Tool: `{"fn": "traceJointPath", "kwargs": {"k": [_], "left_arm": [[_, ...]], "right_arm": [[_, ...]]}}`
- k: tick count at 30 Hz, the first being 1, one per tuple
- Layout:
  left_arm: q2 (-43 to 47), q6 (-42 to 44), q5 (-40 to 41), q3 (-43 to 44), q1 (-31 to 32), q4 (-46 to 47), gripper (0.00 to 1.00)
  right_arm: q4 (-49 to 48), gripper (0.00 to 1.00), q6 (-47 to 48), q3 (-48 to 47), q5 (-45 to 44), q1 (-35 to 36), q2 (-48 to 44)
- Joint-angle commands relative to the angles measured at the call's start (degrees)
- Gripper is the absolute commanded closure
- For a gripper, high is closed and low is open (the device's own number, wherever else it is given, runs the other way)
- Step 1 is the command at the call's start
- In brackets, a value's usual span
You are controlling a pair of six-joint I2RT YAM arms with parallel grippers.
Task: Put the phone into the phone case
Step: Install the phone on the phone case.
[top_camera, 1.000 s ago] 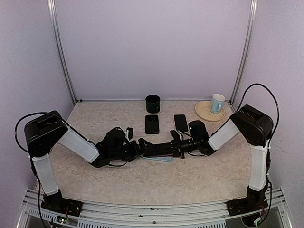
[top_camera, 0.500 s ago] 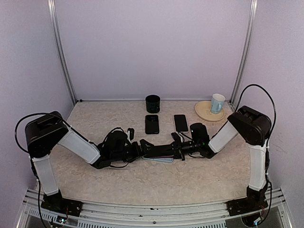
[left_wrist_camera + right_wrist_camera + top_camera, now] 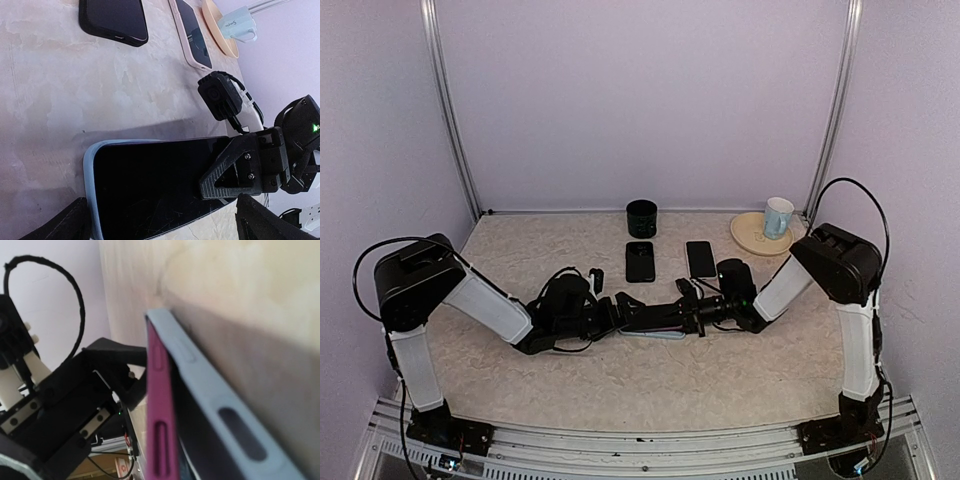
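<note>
A phone [image 3: 655,318] with a black screen [image 3: 160,185] and a magenta edge [image 3: 156,405] lies mid-table in a light-blue phone case [image 3: 90,165]. Its left end is seated in the case [image 3: 200,385]; edge on, the phone angles up off the case toward my right gripper. My right gripper [image 3: 695,315] is shut on the phone's right end, with one finger [image 3: 240,167] flat on the screen. My left gripper [image 3: 618,312] is open and straddles the case's left end [image 3: 160,212]. One of its fingers is against the case rim, and a sliver of table shows beside the other.
Behind the work lie a black phone [image 3: 640,261] and a pink-cased phone [image 3: 700,258]. A black cup [image 3: 642,217] stands at the back. A tan plate [image 3: 750,240] at the back right carries a pale mug [image 3: 778,216]. Side walls and rails enclose the table.
My right arm has edged left and its elbow has drawn in, pressing the phone toward the left gripper. Less of the blue case shows below the phone. The left arm has barely moved.
</note>
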State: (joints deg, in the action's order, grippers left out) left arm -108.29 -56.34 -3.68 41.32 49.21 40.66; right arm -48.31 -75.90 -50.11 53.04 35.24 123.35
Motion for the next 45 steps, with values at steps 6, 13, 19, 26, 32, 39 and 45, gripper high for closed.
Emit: {"fn": "traceJointPath", "kwargs": {"k": [6, 13, 19, 26, 32, 39, 45], "left_arm": [[-2.35, 0.84, -4.12, 2.72, 0.45, -0.1, 0.02], [-1.25, 1.22, -5.31, 2.1, -0.61, 0.27, 0.01], [1.51, 1.34, -5.38, 0.1, -2.21, -0.17, 0.01], [3.24, 1.46, -5.65, -1.69, -3.19, -0.36, 0.01], [4.08, 2.24, -5.37, -2.17, -4.03, -2.16, 0.01], [3.89, 2.58, -8.36, -2.47, -4.12, -0.04, 0.03], [3.61, 2.53, -12.77, -3.09, -4.28, 4.68, 0.1]], "right_arm": [[2.92, 1.0, 0.3, -1.65, 1.82, 2.54, 4.02], [-2.78, 1.0, 0.47, -1.61, 3.85, 2.59, 3.99], [-8.01, 1.0, 0.52, -1.0, 3.74, 2.51, 2.74], [-10.22, 1.0, 2.33, -0.87, 4.24, 2.1, 1.01], [-11.17, 1.0, 4.64, -0.3, 4.49, 1.82, -1.17], [-11.88, 1.0, 7.5, -0.06, 4.83, 1.84, -2.82], [-11.96, 1.0, 9.86, -0.12, 6.21, 1.84, -3.29]]}}
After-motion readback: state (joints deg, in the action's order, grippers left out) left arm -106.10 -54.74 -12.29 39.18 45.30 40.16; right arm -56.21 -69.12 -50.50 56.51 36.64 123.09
